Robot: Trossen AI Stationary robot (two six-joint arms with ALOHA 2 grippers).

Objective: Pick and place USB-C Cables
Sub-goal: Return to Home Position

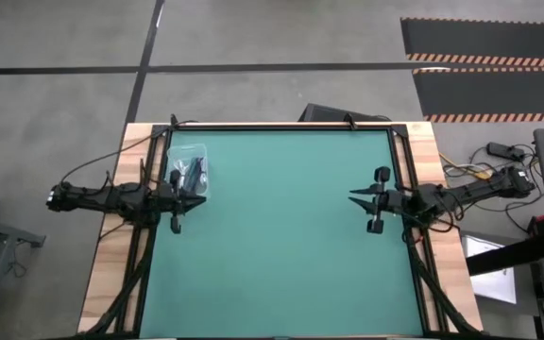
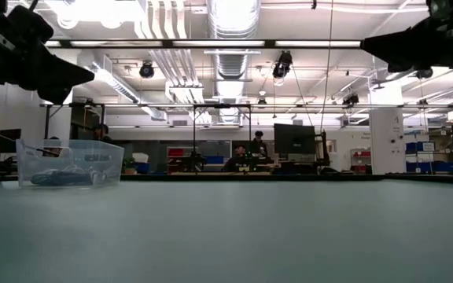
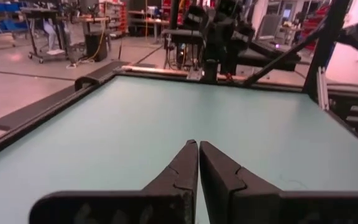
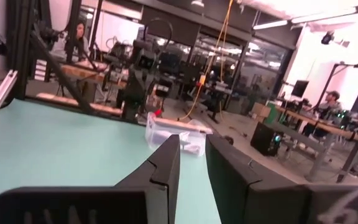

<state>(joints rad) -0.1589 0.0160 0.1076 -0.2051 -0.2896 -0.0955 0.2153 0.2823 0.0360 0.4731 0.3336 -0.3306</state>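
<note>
With USB-C cables (image 1: 189, 176) in the transparent bin (image 1: 202, 151), left end effector (image 1: 202, 199) (pressed together) and right end effector (image 1: 352, 197) (slightly parted) hang empty, well apart.

The USB-C cables (image 1: 195, 176) lie in the bin (image 1: 174, 154), on the table's (image 1: 281, 246) far left side.

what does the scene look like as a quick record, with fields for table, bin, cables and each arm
table: green mat, both arms at its sides
bin: transparent bin on the far left part of the mat
cables: USB-C cables lie inside the bin; their number cannot be told
left arm: left gripper raised over the mat beside the bin, shut, holding nothing
right arm: right gripper raised near the mat's right edge, fingers a little apart, holding nothing
</note>
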